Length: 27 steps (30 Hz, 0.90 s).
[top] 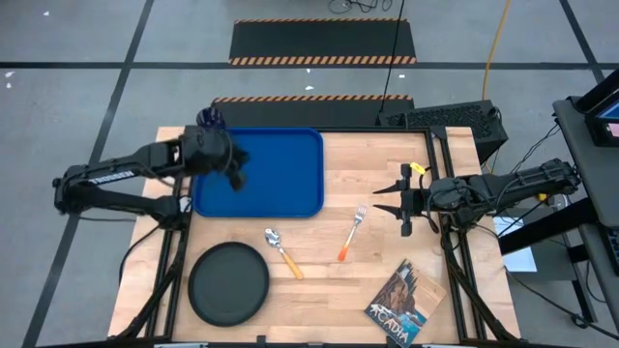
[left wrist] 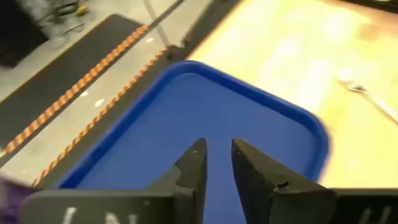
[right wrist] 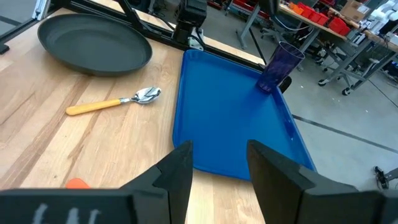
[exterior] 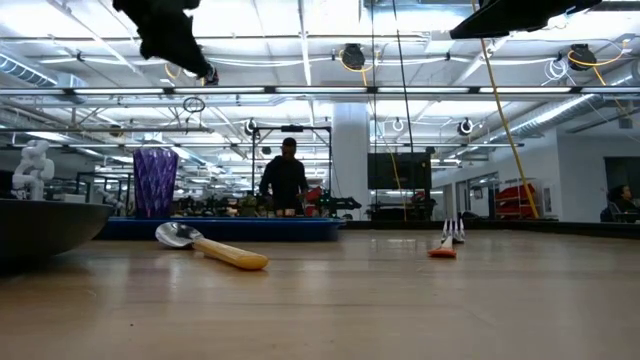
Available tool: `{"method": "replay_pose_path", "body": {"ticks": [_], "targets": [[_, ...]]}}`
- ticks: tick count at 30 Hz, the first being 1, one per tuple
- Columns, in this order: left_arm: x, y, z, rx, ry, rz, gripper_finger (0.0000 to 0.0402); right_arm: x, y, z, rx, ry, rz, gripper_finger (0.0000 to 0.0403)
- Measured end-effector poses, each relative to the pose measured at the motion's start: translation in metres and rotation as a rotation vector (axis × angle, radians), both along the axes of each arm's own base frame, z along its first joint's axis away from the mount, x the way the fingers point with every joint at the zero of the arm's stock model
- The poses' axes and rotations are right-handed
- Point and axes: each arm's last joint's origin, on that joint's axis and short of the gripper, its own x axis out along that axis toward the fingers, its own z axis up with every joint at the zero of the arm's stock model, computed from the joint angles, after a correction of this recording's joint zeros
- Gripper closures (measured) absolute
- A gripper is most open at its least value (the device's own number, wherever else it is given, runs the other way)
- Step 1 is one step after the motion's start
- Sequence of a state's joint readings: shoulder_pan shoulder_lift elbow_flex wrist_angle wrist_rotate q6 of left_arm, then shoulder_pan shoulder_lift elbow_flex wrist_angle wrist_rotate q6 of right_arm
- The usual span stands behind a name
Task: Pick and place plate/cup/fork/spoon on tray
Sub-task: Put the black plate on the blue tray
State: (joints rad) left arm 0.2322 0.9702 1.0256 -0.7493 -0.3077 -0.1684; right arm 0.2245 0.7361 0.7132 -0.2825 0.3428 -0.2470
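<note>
High view: ribbed purple cup (top: 210,118) upright on smooth blue tray (top: 259,173) — both jaws apart, empty.

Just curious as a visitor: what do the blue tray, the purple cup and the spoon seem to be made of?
The tray looks like smooth, glossy plastic, uniformly bright blue. The cup seems to be translucent purple plastic, since light shows through it. The spoon has a shiny, reflective bowl, likely metal, and a matte yellow-orange handle, probably plastic.

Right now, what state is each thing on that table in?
cup: upright, in the tray's corner
tray: holds only the cup
plate: on the table, empty
spoon: lying on the table
fork: lying on the table
left gripper: nearly closed, over the tray
right gripper: open, empty
</note>
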Motion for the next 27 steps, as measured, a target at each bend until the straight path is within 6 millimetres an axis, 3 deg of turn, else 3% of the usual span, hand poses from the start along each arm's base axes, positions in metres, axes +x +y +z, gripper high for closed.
{"method": "replay_pose_path", "body": {"ticks": [13, 18, 27], "targets": [[0.017, -0.077, 0.002, -0.04, -0.11, -0.244, 0.0352, 0.0, 0.0, 0.0, 0.015, -0.002, -0.006, 0.0257], [0.032, -0.106, -0.004, -0.086, -0.131, -0.396, 0.0353, 0.0, 0.0, 0.0, 0.024, -0.004, -0.01, 0.0257], [0.056, -0.158, -0.016, -0.173, -0.079, -0.488, 0.0353, 0.001, 0.0, 0.001, 0.042, -0.018, -0.015, 0.0257]]}}
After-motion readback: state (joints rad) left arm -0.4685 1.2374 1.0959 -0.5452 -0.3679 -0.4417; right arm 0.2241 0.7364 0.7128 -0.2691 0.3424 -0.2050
